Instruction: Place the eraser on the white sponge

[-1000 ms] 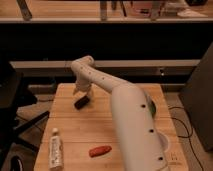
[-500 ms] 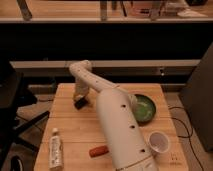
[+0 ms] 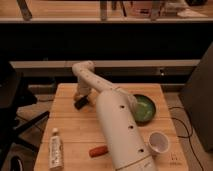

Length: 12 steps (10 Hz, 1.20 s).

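Observation:
My gripper hangs low over the far left part of the wooden table, at the end of the white arm that reaches up from the front edge. A small dark block, which looks like the eraser, sits right at the gripper's tip; I cannot tell whether it is held or lying on the table. The white sponge is not visible; the spot under the gripper is hidden.
A green bowl sits at the right. A white cup stands at the front right. A white plastic bottle lies at the front left, with a red-orange oblong object beside the arm. A dark chair stands left of the table.
The arm has swung left, uncovering the green bowl and the white cup. The gripper stays low at the far left of the table with the dark block at its tip.

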{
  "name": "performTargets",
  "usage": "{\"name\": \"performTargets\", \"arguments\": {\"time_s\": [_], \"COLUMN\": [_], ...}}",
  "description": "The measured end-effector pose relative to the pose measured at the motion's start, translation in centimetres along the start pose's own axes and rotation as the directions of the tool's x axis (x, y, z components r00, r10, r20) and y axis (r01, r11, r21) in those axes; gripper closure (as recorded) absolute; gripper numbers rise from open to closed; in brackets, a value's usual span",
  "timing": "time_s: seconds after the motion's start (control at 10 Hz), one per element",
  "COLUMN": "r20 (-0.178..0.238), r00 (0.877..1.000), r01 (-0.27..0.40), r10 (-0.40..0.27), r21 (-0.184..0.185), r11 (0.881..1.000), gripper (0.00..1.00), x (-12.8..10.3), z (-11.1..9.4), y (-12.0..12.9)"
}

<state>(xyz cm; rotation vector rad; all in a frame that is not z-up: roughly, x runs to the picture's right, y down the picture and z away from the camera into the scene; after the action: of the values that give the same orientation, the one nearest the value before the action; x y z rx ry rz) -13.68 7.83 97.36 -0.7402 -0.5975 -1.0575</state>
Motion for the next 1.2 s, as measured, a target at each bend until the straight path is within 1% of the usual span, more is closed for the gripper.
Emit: {"name": "performTargets", "arguments": {"time_s": [0.1,0.2,0.3,0.4,0.7,0.9,1.0,1.2], "r20": [0.001,0.0,0.0,0.001,0.002,0.004,-0.003,-0.011], "r00": [1.0,1.0,1.0,1.0,1.0,1.0,1.0,1.0], "r01": [-0.002,-0.004,-0.003,0.001,0.003,0.003,0.001,-0.005], "r10": [0.002,0.004,0.003,-0.001,-0.003,-0.003,-0.001,0.005], "r21": [0.0,0.002,0.002,-0.003,-0.012,-0.011,-0.004,-0.002], "r11": [1.0,1.0,1.0,1.0,1.0,1.0,1.0,1.0], "gripper": [0.77,0.84,0.95,1.0,1.0,1.0,1.0,1.0], "x": [0.1,0.2,0.2,0.0,-0.1,-0.1,0.1,0.6], "z": [-0.5,-0.8,-1.0,-1.0,-1.3,-1.5,-2.3,-3.6], "y": [0.1,0.2,0.2,0.2,0.3,0.5,1.3,3.3]}}
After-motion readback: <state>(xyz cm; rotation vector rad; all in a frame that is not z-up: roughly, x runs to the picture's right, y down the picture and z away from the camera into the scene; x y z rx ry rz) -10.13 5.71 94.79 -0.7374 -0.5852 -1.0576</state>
